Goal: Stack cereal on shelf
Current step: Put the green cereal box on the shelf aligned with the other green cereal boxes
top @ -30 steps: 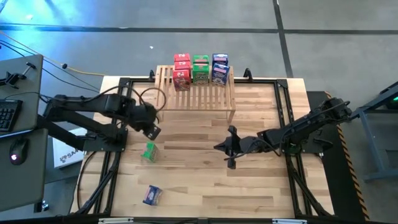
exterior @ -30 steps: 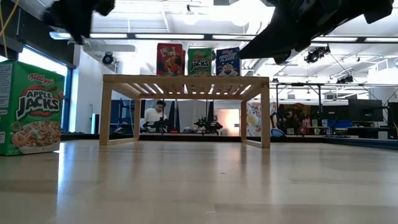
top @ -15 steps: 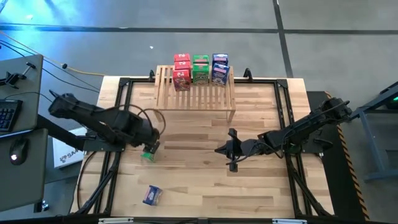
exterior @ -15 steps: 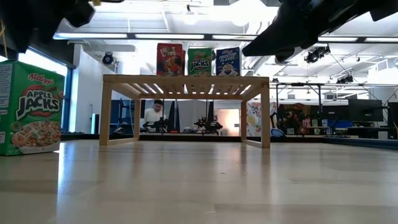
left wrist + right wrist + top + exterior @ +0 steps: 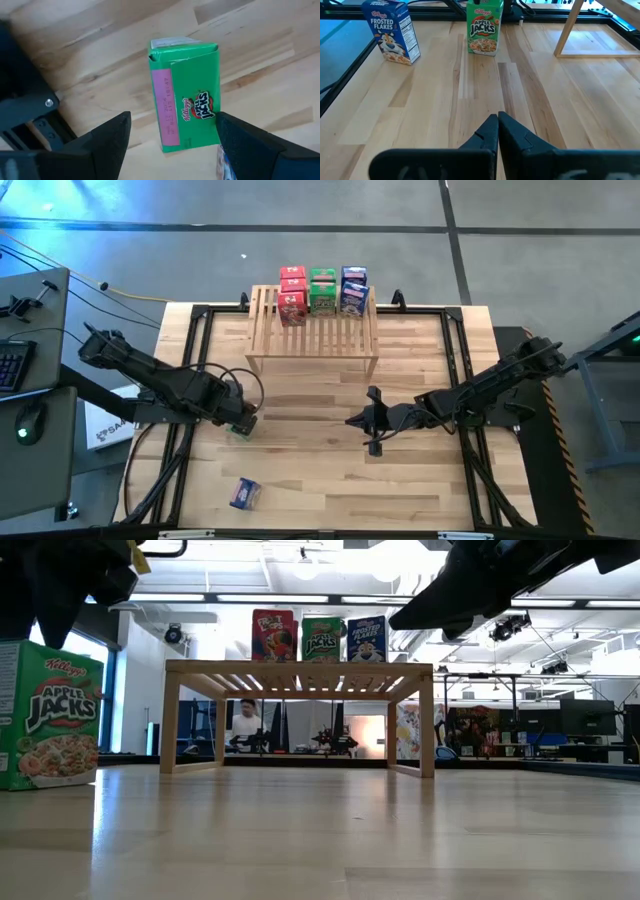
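A green cereal box point(image 5: 185, 95) stands upright on the table at the left point(image 5: 240, 428) point(image 5: 50, 715). My left gripper point(image 5: 172, 125) point(image 5: 238, 420) hangs open right above it, pointing down, one finger on each side of the box and a gap showing at one side. Above the table's middle right, my right gripper point(image 5: 497, 120) point(image 5: 350, 419) is shut on nothing. The shelf point(image 5: 313, 335) point(image 5: 300, 667) stands at the far edge and carries red point(image 5: 273, 635), green point(image 5: 321, 639) and blue point(image 5: 366, 639) boxes along its far side.
A blue cereal box point(image 5: 244, 494) point(image 5: 392, 31) stands upright near the table's near left corner. Black frame rails point(image 5: 200, 315) run along the table's edges. Bare wood lies between the shelf and the near edge. A person sits far off in the room beyond the shelf.
My left gripper has moved toward the table's near edge and down, from beside the shelf's left leg to right over the green box. The green box has stayed where it was.
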{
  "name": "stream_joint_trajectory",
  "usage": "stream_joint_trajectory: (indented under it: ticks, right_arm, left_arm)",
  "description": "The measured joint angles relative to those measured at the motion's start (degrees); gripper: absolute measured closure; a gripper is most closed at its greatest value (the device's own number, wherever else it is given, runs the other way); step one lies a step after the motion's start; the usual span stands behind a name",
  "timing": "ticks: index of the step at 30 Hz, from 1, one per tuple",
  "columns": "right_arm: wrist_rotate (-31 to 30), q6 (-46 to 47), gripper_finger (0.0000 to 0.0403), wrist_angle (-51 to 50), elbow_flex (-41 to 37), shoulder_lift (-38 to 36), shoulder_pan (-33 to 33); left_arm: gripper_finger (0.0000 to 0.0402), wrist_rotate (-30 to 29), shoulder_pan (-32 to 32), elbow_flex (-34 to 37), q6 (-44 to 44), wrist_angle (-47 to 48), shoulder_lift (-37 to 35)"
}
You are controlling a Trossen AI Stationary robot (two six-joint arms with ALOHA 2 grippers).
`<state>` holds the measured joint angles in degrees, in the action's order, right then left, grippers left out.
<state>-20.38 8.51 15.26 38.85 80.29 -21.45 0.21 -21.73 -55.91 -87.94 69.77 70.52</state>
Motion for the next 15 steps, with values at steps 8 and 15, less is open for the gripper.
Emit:
stream_joint_trajectory:
  ticks: [8, 15]
  right_arm:
    - [0.0, -0.02, 0.0402, 0.22, 0.0, 0.0, 0.0]
    - [0.0, -0.02, 0.0402, 0.33, 0.0, 0.0, 0.0]
  left_arm:
    - [0.0122, -3.72, -0.98, 0.07, -0.49, -1.25, 0.06]
    - [0.0125, -4.74, -1.23, 0.1, 0.98, -1.22, -0.3]
